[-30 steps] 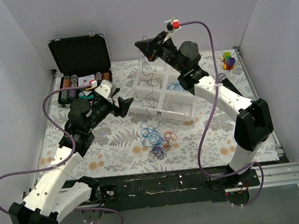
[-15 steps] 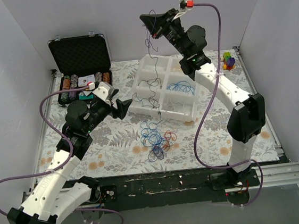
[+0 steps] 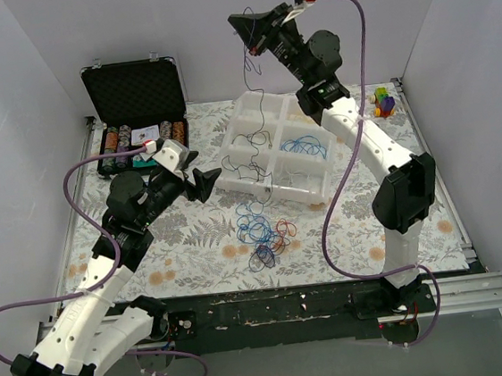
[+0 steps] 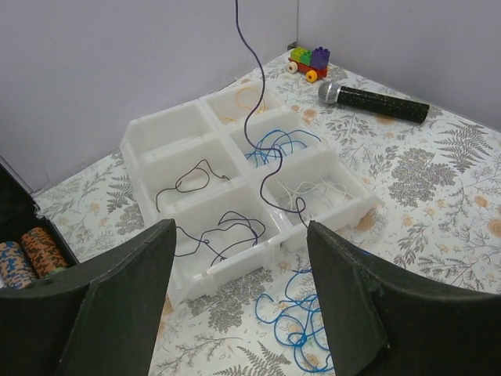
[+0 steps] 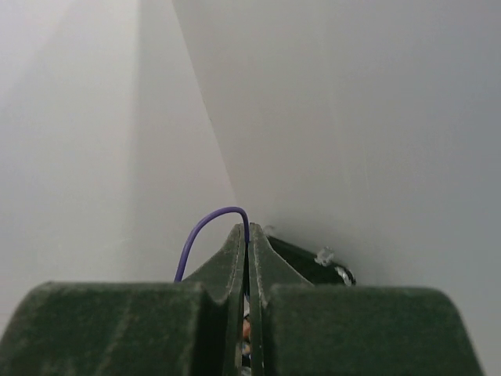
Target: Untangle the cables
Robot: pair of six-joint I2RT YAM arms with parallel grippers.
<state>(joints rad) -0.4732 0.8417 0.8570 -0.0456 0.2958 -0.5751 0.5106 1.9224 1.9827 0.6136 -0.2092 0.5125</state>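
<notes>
Hanging from the right gripper [image 3: 248, 28], 1 thin purple cable [image 4: 249, 94] runs straight down from high above the table, and its lower length curls over the left-hand side of the white compartment tray [image 3: 323, 194], near the section holding blue cables [image 4: 274, 145]; the exact compartment its end rests in cannot be determined. The right wrist view shows the 2 fingers [image 5: 235, 266] pressed together with the purple cable pinched between their tips and arching out to the left. The tray has 6 compartments in 2 columns; other sections contain an orange cable [image 4: 249, 98], a black cable [image 4: 192, 176], a dark cable [image 4: 227, 227] and a white cable [image 4: 317, 192]. The remaining tangle of cables [image 3: 265, 231], loops in blue, red and dark colours, lies on the floral table cover [image 3: 193, 239] just in front of the tray's near edge. The left gripper [image 3: 205, 177] is held above the cover just left of the tray, pointing toward it, with its 2 fingers [image 4: 125, 313] spread wide apart and nothing between them. At the far left stands an open black poker chip case [image 3: 133, 88] with rows of chips [image 3: 129, 138]. A toy train of coloured bricks [image 4: 309, 61] and a black microphone [image 4: 376, 102] lie toward the far right corner.
</notes>
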